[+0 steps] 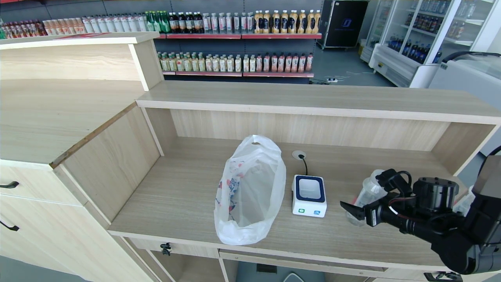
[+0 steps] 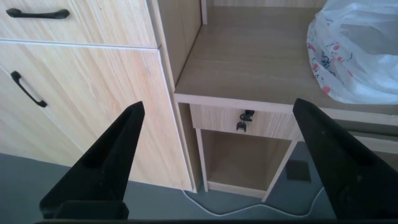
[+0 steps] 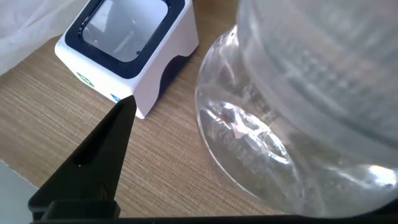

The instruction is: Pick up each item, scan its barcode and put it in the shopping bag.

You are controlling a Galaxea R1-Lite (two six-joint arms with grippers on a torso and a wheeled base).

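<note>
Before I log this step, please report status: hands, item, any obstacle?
Left hand open, empty, raised off the counter's front. Right hand open around the clear bottle, not yet closed. Bottle on counter beside scanner; nothing between them.

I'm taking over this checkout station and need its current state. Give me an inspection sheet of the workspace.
Surface: light wooden counter, recessed under a raised ledge.
Job's things: white plastic shopping bag with red and blue print lying open; white barcode scanner with dark blue frame beside it; clear plastic bottle to the scanner's right.
Clutter: nothing seen.
Grippers: right gripper open, fingers either side of the bottle; left gripper open, off the counter's front, near the cabinet drawers.
Cables: black scanner cable runs into the counter.
Surroundings: shelves of drinks bottles; glass-door fridges.
</note>
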